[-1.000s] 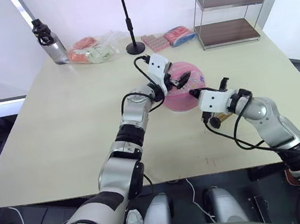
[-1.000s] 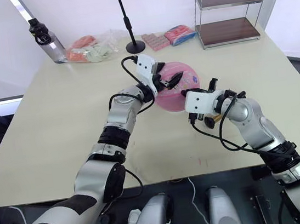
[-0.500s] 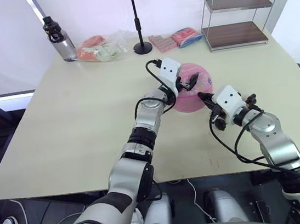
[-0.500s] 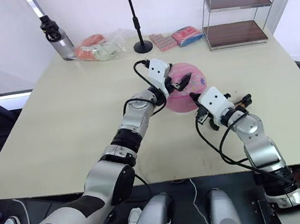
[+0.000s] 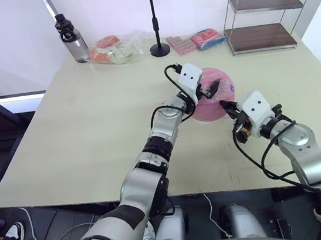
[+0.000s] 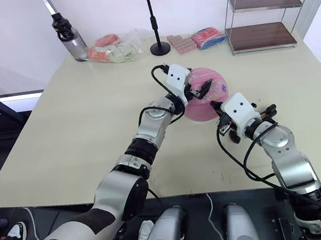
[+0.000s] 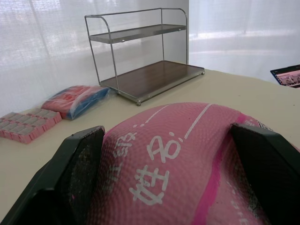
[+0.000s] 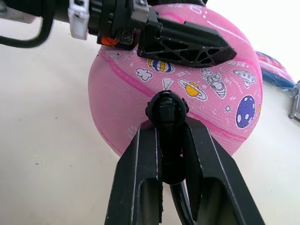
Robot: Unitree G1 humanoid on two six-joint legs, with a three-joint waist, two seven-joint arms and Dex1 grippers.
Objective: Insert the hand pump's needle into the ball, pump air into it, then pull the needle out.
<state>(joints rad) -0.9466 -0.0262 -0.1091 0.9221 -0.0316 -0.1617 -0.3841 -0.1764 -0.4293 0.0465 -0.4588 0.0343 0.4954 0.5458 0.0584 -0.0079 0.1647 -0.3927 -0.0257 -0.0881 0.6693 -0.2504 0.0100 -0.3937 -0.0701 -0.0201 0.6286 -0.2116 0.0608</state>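
The ball [image 5: 212, 93] sits on the counter [image 5: 85, 130] a little toward the far edge, right of centre; the left gripper [image 5: 208, 87] straddles its top, jaws spread wide with a finger pressed against each side, which looks meant to stop the ball rolling or turning under a push; the left wrist view shows the pink rubber bulging up between the two black fingers [image 7: 70, 183]. The right gripper [image 8: 170, 140] comes in low from the near right side, jaws closed on the small black fitting [image 8: 167, 112] at the end of the hose; the needle [image 8: 167, 84] pokes out ahead of it, its tip at or just short of the ball's skin among the cartoon prints; whether it has found the valve hole I cannot tell. Holding the fitting close behind the pin probably keeps the thin point steady and in line. The hose [image 5: 254, 158] loops back beneath the right wrist; the pump's barrel is partly hidden.
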